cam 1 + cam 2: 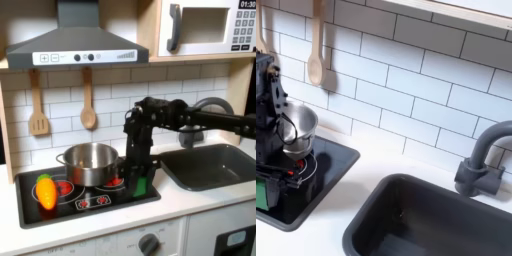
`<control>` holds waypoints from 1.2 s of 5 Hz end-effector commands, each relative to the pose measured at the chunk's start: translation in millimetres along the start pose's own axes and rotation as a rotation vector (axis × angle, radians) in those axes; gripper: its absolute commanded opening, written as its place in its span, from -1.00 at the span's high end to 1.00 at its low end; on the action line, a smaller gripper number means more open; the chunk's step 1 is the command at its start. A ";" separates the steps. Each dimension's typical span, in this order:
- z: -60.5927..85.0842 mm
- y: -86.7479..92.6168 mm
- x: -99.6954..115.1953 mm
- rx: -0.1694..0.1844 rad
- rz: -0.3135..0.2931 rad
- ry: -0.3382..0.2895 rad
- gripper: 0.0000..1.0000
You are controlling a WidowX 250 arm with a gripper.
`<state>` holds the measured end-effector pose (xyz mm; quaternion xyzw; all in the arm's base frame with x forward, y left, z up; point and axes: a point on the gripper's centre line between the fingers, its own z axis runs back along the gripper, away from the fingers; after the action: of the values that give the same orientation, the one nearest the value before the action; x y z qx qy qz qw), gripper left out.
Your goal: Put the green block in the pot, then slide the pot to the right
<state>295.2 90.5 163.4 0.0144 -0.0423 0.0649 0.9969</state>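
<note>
The gripper [139,183] is down at the front right corner of the black stovetop [70,205] in the first exterior view, and the green block [140,185] shows between its fingers, low against the hob surface; the fingers look narrowed around it, so I judge the block gripped, though the picture is too coarse to be sure the pads really touch it. The pot [90,163] stands just to the first exterior view's left of the arm, on the back burner, open and with nothing visible inside. The main risk I see is the closeness: a lift that is too low would carry the block or the fingers into the pot's near wall and shove the pot along the hob before anything goes in. A weak hold could also let the small cube slip on the rise and roll off the front edge. The toy vegetable [46,190] lies well apart at the first exterior view's left, out of the way. The first exterior view gives the whole layout: the hob, the sink [205,167] and the wooden utensils on the wall. The second exterior view looks from the sink [386,225] side and adds the faucet [478,165] close up, the pot [300,125] partly behind the arm and a strip of green [266,190] under the gripper [270,175]
</note>
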 end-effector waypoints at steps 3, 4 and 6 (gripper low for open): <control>58.5 14.1 4.9 -0.014 -0.040 -0.131 1.00; 74.0 24.5 16.2 -0.011 -0.010 -0.191 1.00; 82.0 41.4 32.8 0.005 0.029 -0.256 1.00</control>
<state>315.8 132.6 246.7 0.0240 -0.1668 0.0757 0.9828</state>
